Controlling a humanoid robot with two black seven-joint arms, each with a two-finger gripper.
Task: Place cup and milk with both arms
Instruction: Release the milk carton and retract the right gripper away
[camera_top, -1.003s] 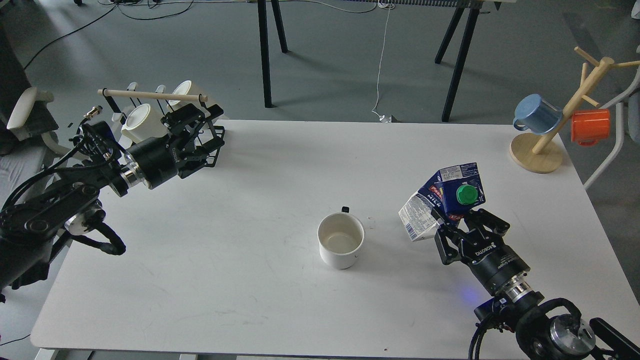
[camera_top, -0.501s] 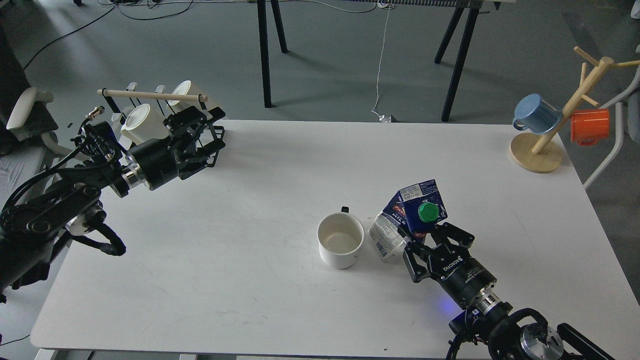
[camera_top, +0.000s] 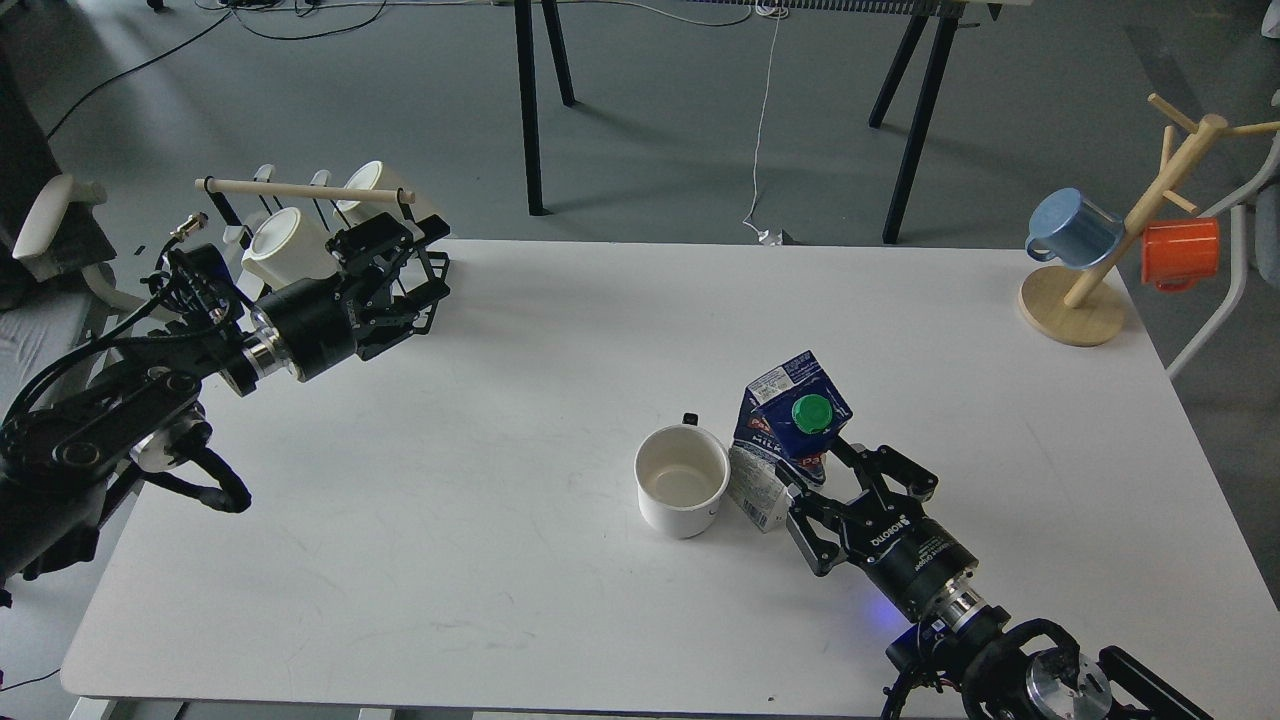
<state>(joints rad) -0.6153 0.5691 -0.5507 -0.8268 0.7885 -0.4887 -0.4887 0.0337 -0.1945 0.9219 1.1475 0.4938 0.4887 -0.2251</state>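
- Milk, a blue and white cardboard carton with a green screw cap (camera_top: 790, 430), is being let go by the right hand (camera_top: 815, 490), whose two black fingers are spread on either side of it.
- This carton tilts a little and sits just right of the white ceramic cup (camera_top: 682, 480), close enough that the two look to be touching or nearly so. Whether its base rests on the bench (camera_top: 560, 330) I cannot tell, since the fingers hide part of it.
- That cup stands upright and empty on the white bench, with its small dark handle tab on the far side. Nothing grips it.
- Far to the left of the cup, the left hand (camera_top: 415, 285) hangs over the bench corner with its fingers spread and nothing between them, just beside the wire rack with a wooden rail (camera_top: 300, 190).
- Progress, as I judge it: the cup looks placed already, and the milk is at or almost at its spot beside the cup. What is left is to draw the right arm away without knocking either item.
- Count: one milk carton and one cup mid-bench; two white mugs (camera_top: 285, 250) in the rack well left of the cup; one blue mug (camera_top: 1075, 228) and one orange mug (camera_top: 1182, 252) hanging on the wooden mug tree (camera_top: 1075, 300) well right of the cup.
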